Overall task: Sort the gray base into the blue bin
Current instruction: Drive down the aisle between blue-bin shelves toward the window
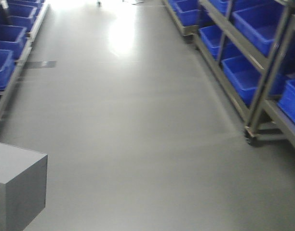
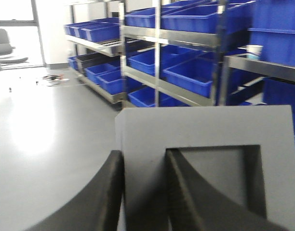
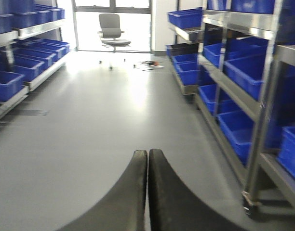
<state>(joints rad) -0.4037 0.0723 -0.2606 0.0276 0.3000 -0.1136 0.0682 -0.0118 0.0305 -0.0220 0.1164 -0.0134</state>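
One broad strip of glossy gray floor (image 1: pixel 138 144) takes up most of what we see, with a bright patch of glare toward its far end. Along the floor's right edge runs a metal rack (image 1: pixel 270 72) on casters. A lower rack (image 1: pixel 17 67) lines the floor's left edge. At the far end of the floor, before bright windows, stands a gray office chair (image 3: pixel 111 29).

Many blue bins (image 1: pixel 246 77) sit on the shelves of both racks; we cannot tell one of them apart as a target.

Over the near left corner of the floor we see the gray base (image 1: pixel 17 183). In the left wrist view it fills the foreground with its square recess facing the camera.

Our left gripper (image 2: pixel 142 159) is clamped on the gray base: one dark finger (image 2: pixel 109 192) lies against the block's outer side and the other sits inside the recess, so the wall between them is pinched. Our right gripper (image 3: pixel 147 153) hangs over the floor with its two fingers pressed together and nothing between them.

Smallest, a white cup (image 2: pixel 254 50) stands on a shelf beside the floor.
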